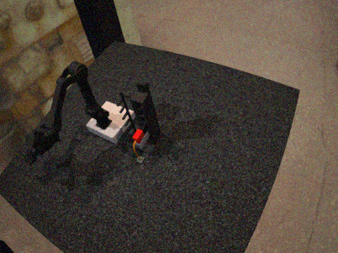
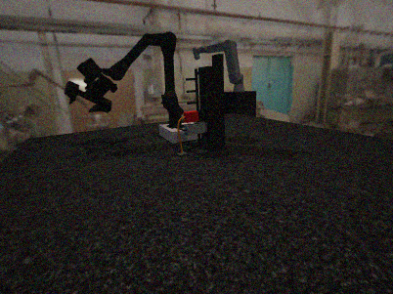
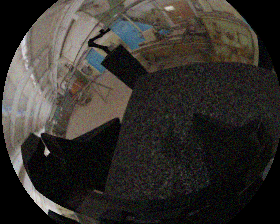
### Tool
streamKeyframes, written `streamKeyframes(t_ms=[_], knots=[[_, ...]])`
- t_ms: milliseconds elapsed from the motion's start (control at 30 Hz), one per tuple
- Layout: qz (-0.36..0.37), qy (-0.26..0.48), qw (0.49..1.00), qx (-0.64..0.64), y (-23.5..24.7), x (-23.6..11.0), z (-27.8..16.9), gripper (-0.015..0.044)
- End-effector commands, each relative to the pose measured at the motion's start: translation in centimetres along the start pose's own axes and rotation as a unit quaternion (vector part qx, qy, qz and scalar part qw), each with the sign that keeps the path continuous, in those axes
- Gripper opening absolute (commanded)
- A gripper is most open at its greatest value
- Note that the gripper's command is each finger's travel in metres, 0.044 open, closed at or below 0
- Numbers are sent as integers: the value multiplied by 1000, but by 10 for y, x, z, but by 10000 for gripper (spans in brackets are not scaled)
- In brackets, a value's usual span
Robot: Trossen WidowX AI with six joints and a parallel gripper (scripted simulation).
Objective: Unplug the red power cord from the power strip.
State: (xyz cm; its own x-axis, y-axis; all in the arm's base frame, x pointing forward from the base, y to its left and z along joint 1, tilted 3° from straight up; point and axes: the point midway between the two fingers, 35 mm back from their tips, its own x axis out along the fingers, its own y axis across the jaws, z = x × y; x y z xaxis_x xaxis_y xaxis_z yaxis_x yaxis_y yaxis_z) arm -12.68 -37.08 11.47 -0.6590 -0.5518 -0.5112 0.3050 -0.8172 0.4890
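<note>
The red plug (image 1: 138,135) (image 2: 191,116) shows against the small grey power strip (image 1: 143,141) (image 2: 199,126). How far it is in cannot be told. Its orange cord (image 1: 134,147) (image 2: 179,134) hangs down to a small pale piece (image 1: 140,160) (image 2: 182,153) on the dark mat. My gripper (image 1: 34,154) (image 2: 85,102) (image 3: 158,119) is open, its fingers wide apart with nothing between them. It is up in the air, on the far side of the arm's base from the plug, well clear of plug, cord and strip. The wrist view shows neither plug nor strip.
A black upright rack (image 1: 152,114) (image 2: 211,102) with short pegs stands right beside the strip. The arm's base stands on a white slab (image 1: 98,133) (image 2: 171,134) close by. A tall black block (image 1: 98,18) (image 3: 122,65) stands at the mat's far edge, with another arm (image 2: 234,67) behind the rack.
</note>
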Motion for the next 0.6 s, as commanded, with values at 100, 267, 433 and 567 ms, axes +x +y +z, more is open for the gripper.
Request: streamKeyframes(t_ms=[100, 267, 433, 567], knots=[[28, 41, 998, -30, 19, -22, -30, 295], [71, 126, 985, -96, 43, -67, -85, 164], [100, 230, 950, -188, 52, -127, -142, 160], [117, 311, 904, -269, 44, -185, -182, 160]])
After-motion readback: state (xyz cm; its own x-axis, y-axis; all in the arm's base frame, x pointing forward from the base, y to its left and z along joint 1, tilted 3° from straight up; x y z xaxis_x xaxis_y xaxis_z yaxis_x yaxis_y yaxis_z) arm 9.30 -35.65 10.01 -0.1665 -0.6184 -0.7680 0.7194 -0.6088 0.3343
